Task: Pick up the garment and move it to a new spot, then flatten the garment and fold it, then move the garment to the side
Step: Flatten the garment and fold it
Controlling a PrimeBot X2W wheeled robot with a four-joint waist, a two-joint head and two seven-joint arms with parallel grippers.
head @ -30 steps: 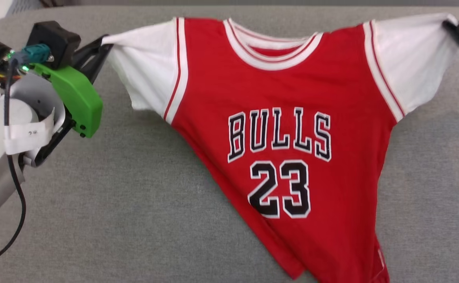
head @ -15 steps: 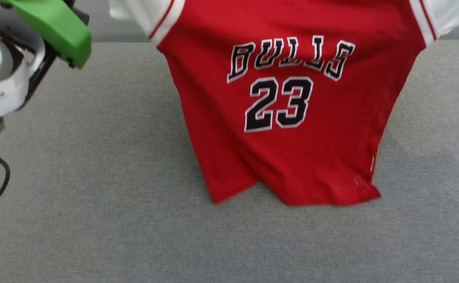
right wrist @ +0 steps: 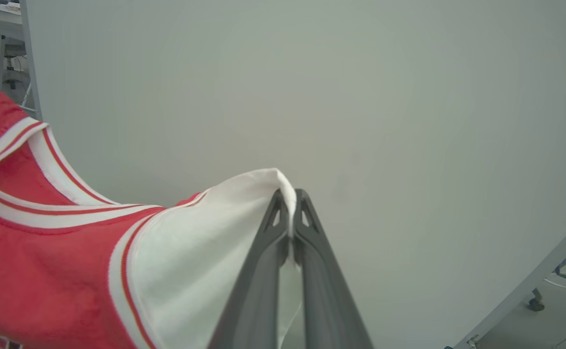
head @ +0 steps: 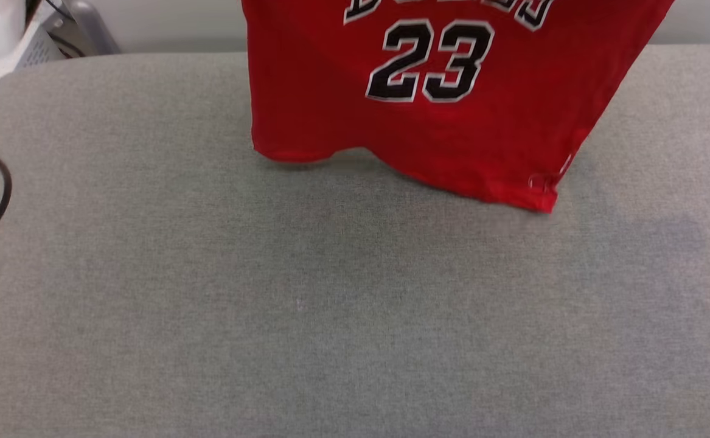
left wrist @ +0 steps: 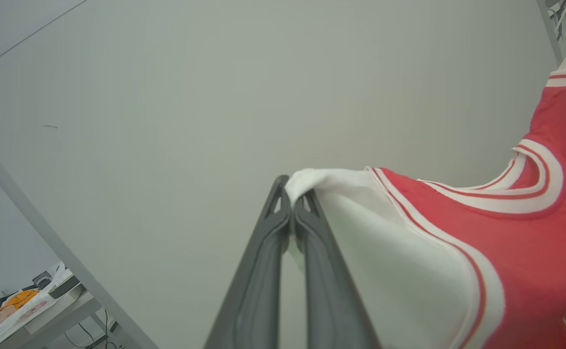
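The garment [head: 452, 121] hangs front-on over the far part of the tabletop [head: 330, 304]. Its hem is uneven, and contact with the tabletop cannot be determined. Broad grey tabletop extends nearward of the hem. Left gripper [left wrist: 292, 194] jaws are clenched on one white sleeve tip, right gripper [right wrist: 290, 196] jaws on the other. The lettering is cut off at the top of the head view.

On the garment [head: 501, 128] — black "23".

Our left gripper [left wrist: 292, 195] and right gripper [right wrist: 290, 198] are both clamped tight — each pinching the garment [left wrist: 457, 252].
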